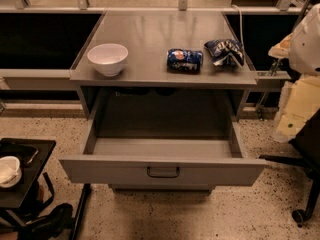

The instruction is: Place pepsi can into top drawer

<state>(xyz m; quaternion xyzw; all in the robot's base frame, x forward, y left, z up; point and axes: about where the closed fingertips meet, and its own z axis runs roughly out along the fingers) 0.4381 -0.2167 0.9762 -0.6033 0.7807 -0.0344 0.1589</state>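
The pincer is out of sight, so I cannot tell its state. The pepsi can (184,60) lies sideways on the tabletop (145,34). With the top drawer (100,172) already open below, reaching for and grasping the can looks like the next move.

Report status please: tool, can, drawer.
Tool out of view. Pepsi can on its side on counter, beside snack bag. Top drawer open; no obstruction seen.

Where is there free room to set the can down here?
The open top drawer looks bare inside. On the countertop, the back half and the gap between white bowl and pepsi can are free. Crowded: can beside snack bag. The claw is not in view.
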